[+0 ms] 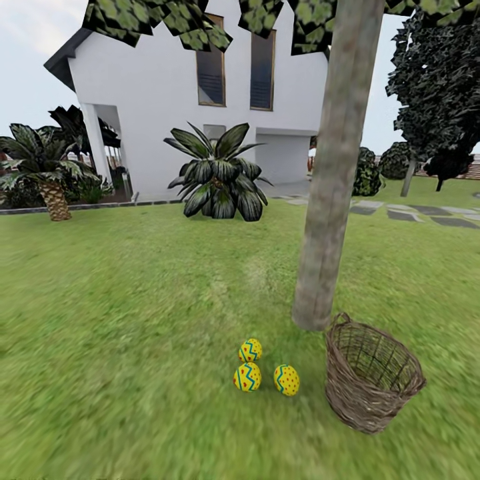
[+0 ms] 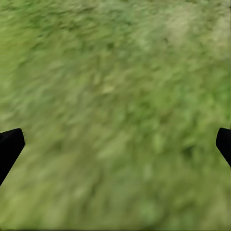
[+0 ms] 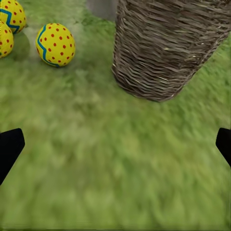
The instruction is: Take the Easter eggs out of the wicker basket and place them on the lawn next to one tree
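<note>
Three eggs out, basket empty beside the tree.

We see three yellow, blue-zigzagged Easter eggs clustered on the lawn at the trunk's seven o'clock; the tree stands upright, and the wicker basket sits empty at its five o'clock.

Cut off, hidden or blurred

The tree loses its upper trunk and most of its canopy past the head view's top edge. In the right wrist view the wicker basket is cropped, its rim out of sight, and two of the three Easter eggs are clipped by the frame. Each gripper's fingertips barely enter at the sides. The lawn under the left gripper is a blur.
</note>
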{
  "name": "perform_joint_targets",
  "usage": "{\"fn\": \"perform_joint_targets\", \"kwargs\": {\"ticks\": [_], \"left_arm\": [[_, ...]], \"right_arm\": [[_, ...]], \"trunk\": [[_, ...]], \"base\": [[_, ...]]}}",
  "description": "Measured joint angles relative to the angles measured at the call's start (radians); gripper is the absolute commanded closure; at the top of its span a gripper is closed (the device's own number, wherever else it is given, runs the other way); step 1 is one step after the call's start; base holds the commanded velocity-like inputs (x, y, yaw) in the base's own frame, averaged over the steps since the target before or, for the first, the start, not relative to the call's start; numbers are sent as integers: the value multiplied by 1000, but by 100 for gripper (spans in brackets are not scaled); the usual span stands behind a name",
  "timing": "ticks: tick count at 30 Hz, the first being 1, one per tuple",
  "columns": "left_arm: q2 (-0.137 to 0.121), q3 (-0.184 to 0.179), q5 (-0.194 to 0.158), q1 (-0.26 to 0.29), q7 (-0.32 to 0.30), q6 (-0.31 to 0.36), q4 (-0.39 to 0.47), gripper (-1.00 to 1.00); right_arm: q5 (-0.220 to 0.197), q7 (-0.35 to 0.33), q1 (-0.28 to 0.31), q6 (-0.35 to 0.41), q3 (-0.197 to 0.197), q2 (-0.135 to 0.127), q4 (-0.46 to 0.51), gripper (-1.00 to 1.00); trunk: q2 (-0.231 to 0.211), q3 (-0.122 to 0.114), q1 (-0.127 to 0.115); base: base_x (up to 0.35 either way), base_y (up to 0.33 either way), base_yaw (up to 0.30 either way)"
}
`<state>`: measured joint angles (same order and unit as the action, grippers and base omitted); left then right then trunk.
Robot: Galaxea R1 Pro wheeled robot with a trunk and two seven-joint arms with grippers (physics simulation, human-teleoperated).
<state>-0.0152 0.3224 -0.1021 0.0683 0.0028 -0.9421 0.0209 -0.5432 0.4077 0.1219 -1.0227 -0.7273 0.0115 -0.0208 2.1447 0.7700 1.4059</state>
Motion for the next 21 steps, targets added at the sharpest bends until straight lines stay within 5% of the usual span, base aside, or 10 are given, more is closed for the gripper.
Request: {"fn": "perform_joint_targets", "kwargs": {"ticks": [7,21], "left_arm": [[0,0,0,0,0,0,0,-100],[0,0,0,0,0,0,0,-100]], "right_arm": [[-4,-3,0,115,1,2,2,-100],[0,-19,0,127,1,2,3,-100]], "trunk": [[-49,-11,-27],[-147,-34,-81]], "base": [[0,0,105],[0,0,112]]}}
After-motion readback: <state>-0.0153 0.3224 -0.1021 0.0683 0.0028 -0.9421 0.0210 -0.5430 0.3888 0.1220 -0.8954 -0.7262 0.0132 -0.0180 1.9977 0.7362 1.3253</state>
